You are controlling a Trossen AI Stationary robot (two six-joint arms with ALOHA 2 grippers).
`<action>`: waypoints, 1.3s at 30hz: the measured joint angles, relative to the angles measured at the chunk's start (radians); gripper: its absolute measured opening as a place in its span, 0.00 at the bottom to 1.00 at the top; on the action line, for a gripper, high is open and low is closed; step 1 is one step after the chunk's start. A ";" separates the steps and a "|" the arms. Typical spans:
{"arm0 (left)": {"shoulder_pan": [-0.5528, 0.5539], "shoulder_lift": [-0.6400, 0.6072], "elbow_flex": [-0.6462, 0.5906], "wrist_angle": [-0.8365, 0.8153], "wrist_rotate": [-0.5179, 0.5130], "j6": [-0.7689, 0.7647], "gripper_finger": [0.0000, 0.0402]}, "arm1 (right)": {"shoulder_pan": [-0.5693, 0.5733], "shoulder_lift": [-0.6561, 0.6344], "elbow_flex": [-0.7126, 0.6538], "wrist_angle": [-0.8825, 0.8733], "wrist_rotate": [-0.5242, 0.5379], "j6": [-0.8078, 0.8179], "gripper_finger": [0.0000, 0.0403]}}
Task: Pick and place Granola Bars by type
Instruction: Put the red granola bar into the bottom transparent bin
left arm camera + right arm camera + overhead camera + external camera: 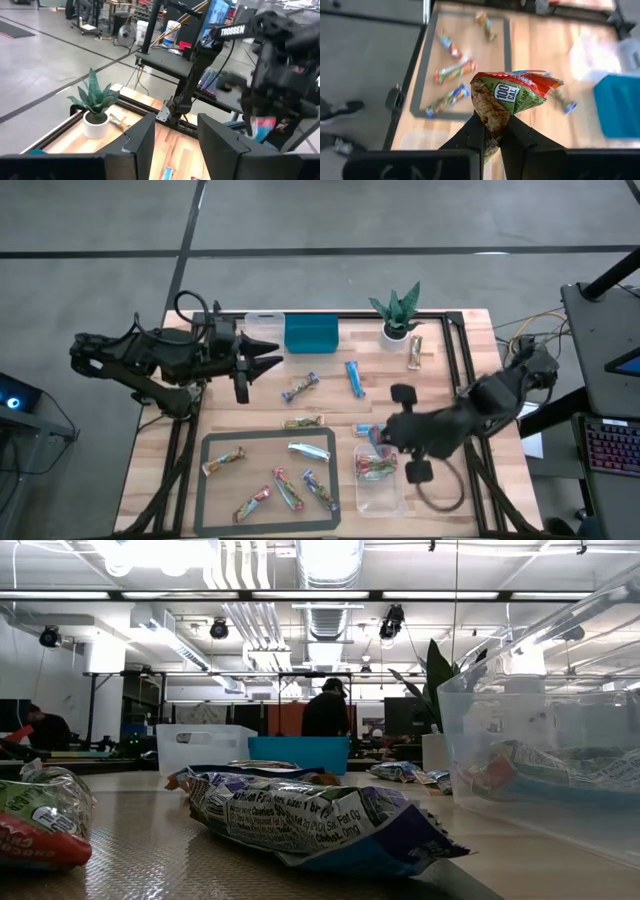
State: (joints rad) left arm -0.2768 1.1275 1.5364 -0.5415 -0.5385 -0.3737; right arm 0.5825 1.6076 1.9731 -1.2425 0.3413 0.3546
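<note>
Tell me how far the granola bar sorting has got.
Partly done: some bars already lie in the clear tub. The right hand is shut on a green-and-red bar. Left: about six bars on the grey mat and several on the table. The left hand is empty.

Both arms are matte black with blocky joints. The left tool (268,361) has flat, wedge-shaped fingers (142,142). The right arm (280,65) carries white "TROSSEN" lettering.

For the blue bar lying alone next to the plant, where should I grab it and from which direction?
Grip the blue bar across its narrow middle, coming straight down from above. It lies flat on the table with bare wood on both long sides, leaving finger room. Its long axis runs roughly front to back, so turn the fingers crosswise.
</note>
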 joint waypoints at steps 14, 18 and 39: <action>0.000 0.000 -0.001 -0.077 0.001 -0.020 0.33 | 0.069 0.229 -0.159 0.033 -0.085 0.114 0.07; 0.000 0.000 -0.001 -0.106 0.002 -0.022 0.33 | 0.088 0.302 -0.165 0.052 -0.091 0.111 0.07; -0.001 0.000 -0.002 -0.150 0.058 -0.028 0.33 | 0.101 0.522 -0.235 0.082 -0.104 -0.032 0.07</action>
State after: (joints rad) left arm -0.2779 1.1271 1.5349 -0.6913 -0.4802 -0.4013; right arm 0.6837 2.1292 1.7386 -1.1602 0.2371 0.3226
